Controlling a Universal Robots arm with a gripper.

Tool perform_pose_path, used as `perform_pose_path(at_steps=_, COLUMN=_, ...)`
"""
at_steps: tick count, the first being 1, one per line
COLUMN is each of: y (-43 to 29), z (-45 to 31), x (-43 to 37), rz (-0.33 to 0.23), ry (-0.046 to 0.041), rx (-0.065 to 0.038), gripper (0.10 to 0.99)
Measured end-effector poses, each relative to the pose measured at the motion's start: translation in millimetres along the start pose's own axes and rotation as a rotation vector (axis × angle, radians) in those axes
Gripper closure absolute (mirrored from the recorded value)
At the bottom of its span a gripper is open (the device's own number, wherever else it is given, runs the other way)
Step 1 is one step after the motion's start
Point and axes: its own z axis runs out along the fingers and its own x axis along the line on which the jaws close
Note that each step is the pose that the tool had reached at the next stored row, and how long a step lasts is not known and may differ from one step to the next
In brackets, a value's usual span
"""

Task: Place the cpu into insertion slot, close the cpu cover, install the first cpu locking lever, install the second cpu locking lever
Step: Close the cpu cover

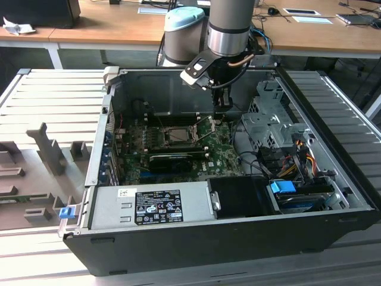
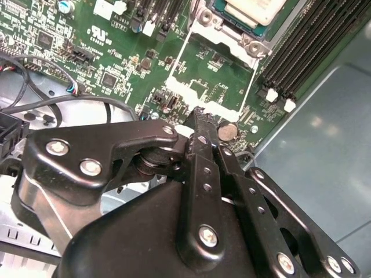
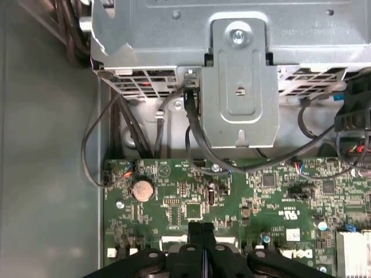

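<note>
Exterior view overlooks the case (image 1: pixel 208 244) — wrist views peer closely past the tool (image 3: pixel 200 227) (image 2: pixel 200 116) at its motherboard (image 3: pixel 243 194) (image 2: pixel 203 75).

The arm (image 1: pixel 229 24) comes straight down from above, its wrist (image 1: pixel 202 70) upright and the gripper (image 1: pixel 223 102) pointing downward. In both wrist views the two black fingers (image 3: pixel 196 246) (image 2: pixel 203 153) lie pressed together along their length.

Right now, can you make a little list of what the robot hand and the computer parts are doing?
gripper: shut, holding nothing, low over the motherboard
nearest thing: round coin battery, just beside the gripper's tip
cpu: silver top facing up, away from the gripper
cpu cover: grey metal frame swung open beside the cpu
case: black, open on top
</note>
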Motion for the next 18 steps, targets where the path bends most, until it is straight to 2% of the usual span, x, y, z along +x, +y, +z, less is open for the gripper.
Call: perform_pose_path(at_steps=18, y=10.6, z=7.0, x=0.1, rz=0.0, ry=0.0, rx=0.001, gripper=0.98)
